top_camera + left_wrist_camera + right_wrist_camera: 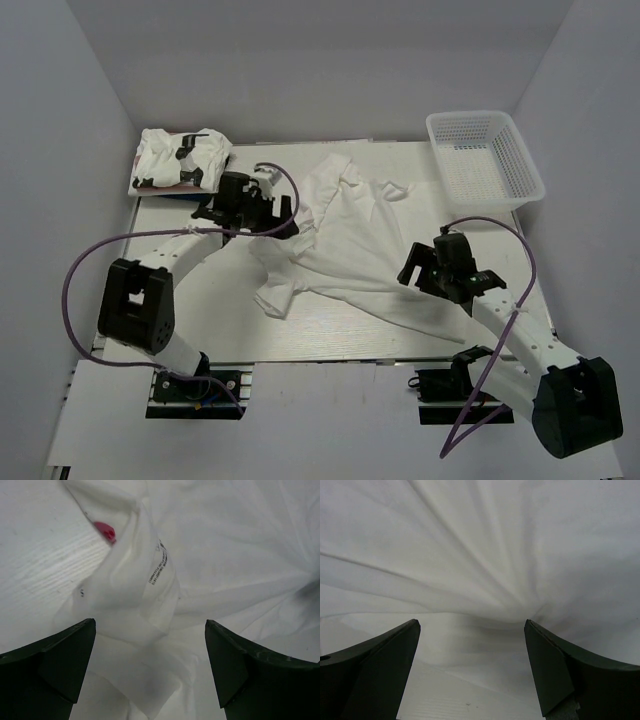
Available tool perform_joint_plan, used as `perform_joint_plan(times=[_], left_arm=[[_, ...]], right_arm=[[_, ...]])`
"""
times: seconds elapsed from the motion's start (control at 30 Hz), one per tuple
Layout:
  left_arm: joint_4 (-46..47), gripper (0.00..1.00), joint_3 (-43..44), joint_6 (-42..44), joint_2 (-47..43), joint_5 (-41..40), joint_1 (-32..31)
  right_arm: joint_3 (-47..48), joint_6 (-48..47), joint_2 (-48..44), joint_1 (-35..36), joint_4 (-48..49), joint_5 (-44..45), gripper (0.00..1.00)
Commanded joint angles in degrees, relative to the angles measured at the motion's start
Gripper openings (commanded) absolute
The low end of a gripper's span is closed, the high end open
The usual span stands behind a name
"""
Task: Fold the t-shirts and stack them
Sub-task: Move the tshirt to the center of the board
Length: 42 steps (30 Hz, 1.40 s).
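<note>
Lying rumpled across the middle of the surface (330,335), a loose t-shirt (350,250) spreads from its left collar end towards the near right, with one sleeve bunched at its near left edge. The left gripper (278,218) hangs over the shirt's far left edge. In its wrist view the left gripper (150,630) stands wide open, its two dark fingers (55,665) well apart, with a doubled fold of the loose t-shirt (225,555) lying between them. That fold carries a printed label (157,570), and a small red tag (105,531) shows just beyond it, beside bare surface (40,555). Whether the fingers touch the cloth cannot be told. The right gripper (415,265) sits over the shirt's near right edge. In its wrist view the right gripper (472,627) is also spread wide and holds nothing, with creases of the loose t-shirt (480,545) fanning out from a point between the fingers and a strip of surface (470,700) showing just nearer. The folded t-shirts (180,160), white with small black marks, lie stacked at the far left corner. A white mesh basket (528,165) stands at the far right, well apart from the left arm.
</note>
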Motion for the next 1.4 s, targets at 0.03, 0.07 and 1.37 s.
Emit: perform_joint_plan(times=[0.03,0.07,1.37], left_arm=[[0.00,1.00,0.63,2.43,4.33,-3.89,-4.83],[-2.10,1.00,3.16,2.44,6.10,-8.08,-5.62],[-10.56,0.00,29.45,-4.42,21.68,-52.33,-1.51]], right_arm=[[-1.16,0.08,0.70,-0.15,-0.08,-0.09,0.90],[-1.60,-0.01,1.05,-0.15,0.36,-0.27,0.90],[0.50,-1.15,11.86,-0.23,4.32,2.54,0.90]])
